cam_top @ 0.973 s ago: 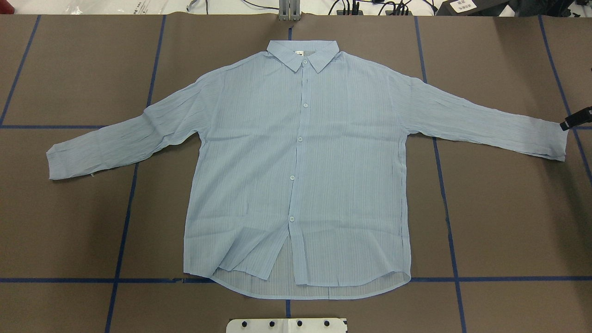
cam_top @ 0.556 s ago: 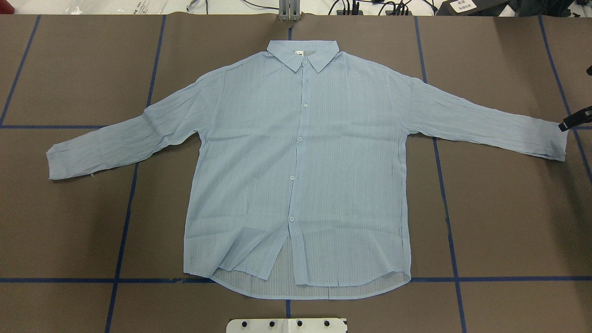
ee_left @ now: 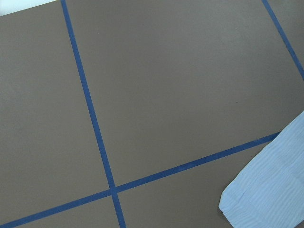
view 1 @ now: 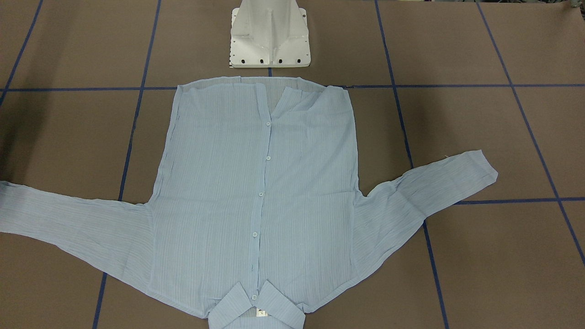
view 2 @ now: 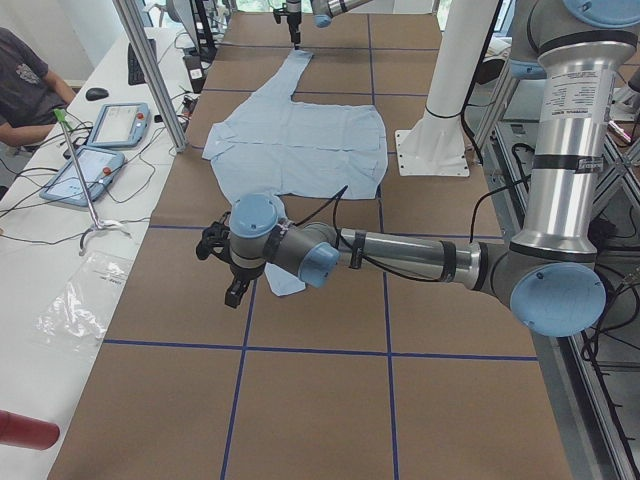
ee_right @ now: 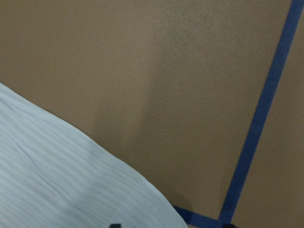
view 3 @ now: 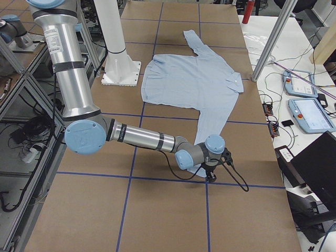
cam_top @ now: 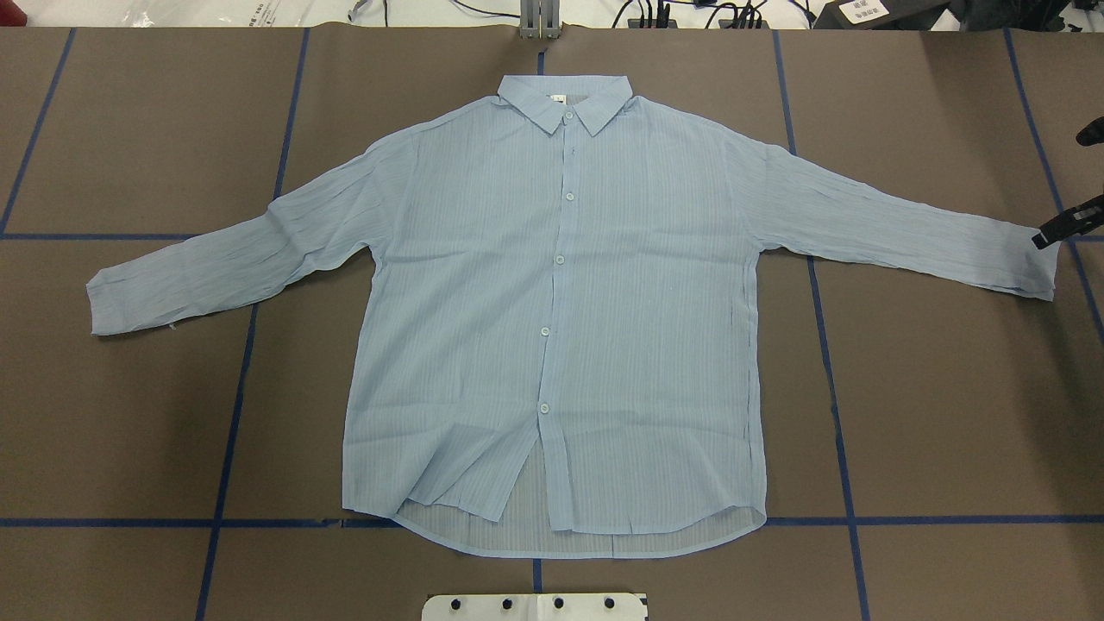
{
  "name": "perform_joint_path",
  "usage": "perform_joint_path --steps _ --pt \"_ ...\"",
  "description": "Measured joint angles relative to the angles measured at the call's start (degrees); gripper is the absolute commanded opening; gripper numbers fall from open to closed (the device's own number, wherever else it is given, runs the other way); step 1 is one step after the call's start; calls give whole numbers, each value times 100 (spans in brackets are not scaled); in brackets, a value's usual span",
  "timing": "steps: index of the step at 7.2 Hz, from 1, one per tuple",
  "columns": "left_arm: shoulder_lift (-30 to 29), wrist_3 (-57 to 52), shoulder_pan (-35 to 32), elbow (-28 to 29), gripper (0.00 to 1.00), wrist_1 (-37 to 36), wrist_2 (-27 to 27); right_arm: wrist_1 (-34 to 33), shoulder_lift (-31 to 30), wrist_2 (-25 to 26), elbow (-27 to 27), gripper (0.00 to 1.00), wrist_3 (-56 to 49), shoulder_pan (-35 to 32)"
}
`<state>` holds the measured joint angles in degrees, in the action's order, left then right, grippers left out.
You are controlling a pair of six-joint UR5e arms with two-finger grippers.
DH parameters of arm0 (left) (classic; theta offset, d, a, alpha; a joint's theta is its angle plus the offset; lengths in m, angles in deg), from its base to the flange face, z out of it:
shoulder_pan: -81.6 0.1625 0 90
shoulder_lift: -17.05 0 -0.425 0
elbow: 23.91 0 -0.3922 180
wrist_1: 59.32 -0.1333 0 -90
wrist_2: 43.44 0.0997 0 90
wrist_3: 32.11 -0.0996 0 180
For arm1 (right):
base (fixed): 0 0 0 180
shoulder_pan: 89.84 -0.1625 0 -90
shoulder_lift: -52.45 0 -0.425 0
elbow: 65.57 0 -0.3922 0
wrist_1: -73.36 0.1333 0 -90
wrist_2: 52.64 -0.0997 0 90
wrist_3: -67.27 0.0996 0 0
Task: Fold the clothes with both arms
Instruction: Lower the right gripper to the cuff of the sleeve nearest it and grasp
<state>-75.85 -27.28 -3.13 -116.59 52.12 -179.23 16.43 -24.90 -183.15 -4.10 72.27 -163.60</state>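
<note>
Edging inward over the past second, the black two-finger right hand (cam_top: pixel 1068 226) now overlaps the corner of a sleeve cuff (cam_top: pixel 1031 263), and a second black part of it has come into the overhead view at the right edge. The thin light-blue pinstriped button-front shirt (cam_top: pixel 561 328) lies flat and face up in the middle of the brown paper-covered bench (cam_top: pixel 949 388), which is crossed by blue tape lines (cam_top: pixel 835 388). Its collar points away from the robot, its hem stops just short of the white metal base pedestal (view 1: pixel 269 34), and both sleeves are spread wide. Below the last white button the front falls open, one flap creased back. From the right-end camera the right hand points down over the cuff's end; whether it touches the cloth, and how wide its fingers stand, cannot be told. The left hand (view 2: pixel 236 290) hangs above the bench just outside the other cuff (ee_left: pixel 270 194), which sits in the lower right corner of its wrist camera; its opening cannot be told either. A seated person (view 2: pixel 25 80) shows at the upper left edge of the left-end view
</note>
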Motion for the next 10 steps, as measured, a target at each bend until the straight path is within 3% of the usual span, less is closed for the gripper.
perform_joint_path --steps 5,8,10 --pt "-40 0 0 15 100 0 8 -2 44 -9 -116 33 1 62" --pt "-46 0 0 22 100 0 9 -2 44 -26 -101 0 -4 63" --pt "-51 2 0 22 100 0 9 1 44 -61 -24 0 -12 62"
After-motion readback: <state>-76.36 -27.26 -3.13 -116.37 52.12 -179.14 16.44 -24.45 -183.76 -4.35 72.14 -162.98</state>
